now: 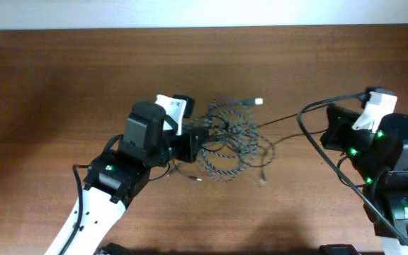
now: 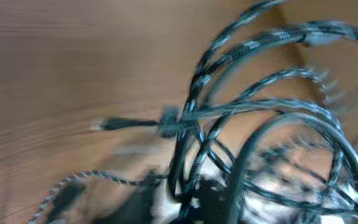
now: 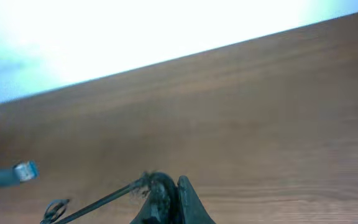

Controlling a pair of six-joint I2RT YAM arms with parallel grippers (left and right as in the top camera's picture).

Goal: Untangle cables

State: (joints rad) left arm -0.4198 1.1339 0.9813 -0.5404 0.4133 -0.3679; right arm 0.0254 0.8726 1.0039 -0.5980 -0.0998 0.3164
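Limp, light speckled cable point(image 2: 260, 81) bunches in your left tool point(image 1: 190, 146); right tool point(image 3: 166, 198) pinches black cord point(image 3: 98, 203); take hold nearer the plug point(image 1: 258, 101).

The overhead view is evenly but rather dimly lit, warm in tone and fairly sharp. The brown worktop point(image 1: 48, 85) carries no glare. A thin strip along the edge at 12 o'clock is burnt out white. Soft, wide shadows pool toward 6 o'clock, and small green lights point(image 1: 380, 134) glow on the arms.

The left wrist view is heavily smeared by motion. The loops of the speckled cable point(image 2: 253, 37) streak, a plug point(image 2: 110, 124) at 9 o'clock is a blur, and a dark unfocused mass fills 6 o'clock.

In the right wrist view, everything from 9 to 1 o'clock is washed out white with a bluish cast. The right hand point(image 3: 169, 186) at 6 o'clock is dark and out of focus. The plain black cable point(image 3: 98, 202) leaving it is a soft line.
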